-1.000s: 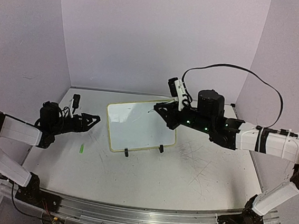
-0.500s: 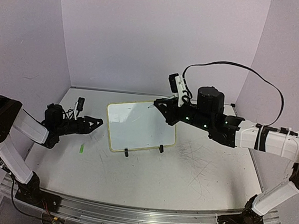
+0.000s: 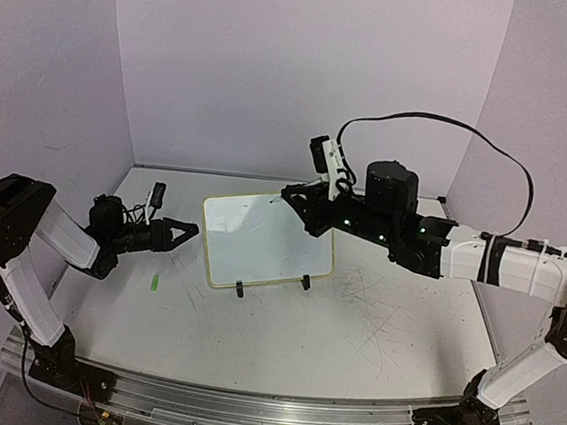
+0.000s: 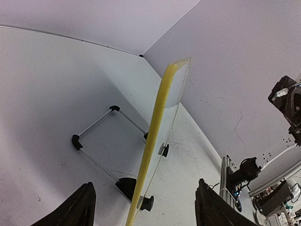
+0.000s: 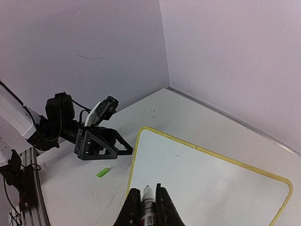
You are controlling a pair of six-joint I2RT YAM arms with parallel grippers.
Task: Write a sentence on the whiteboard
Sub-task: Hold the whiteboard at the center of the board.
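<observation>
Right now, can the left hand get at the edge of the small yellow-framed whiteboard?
Probably yes: the left hand is open, the edge of the small yellow-framed whiteboard lines up between its fingers, nothing in the way.

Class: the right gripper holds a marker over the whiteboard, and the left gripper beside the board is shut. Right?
No: the left gripper is open, its fingers spread wide in the left wrist view. The right gripper does hold a marker over the whiteboard.
</observation>
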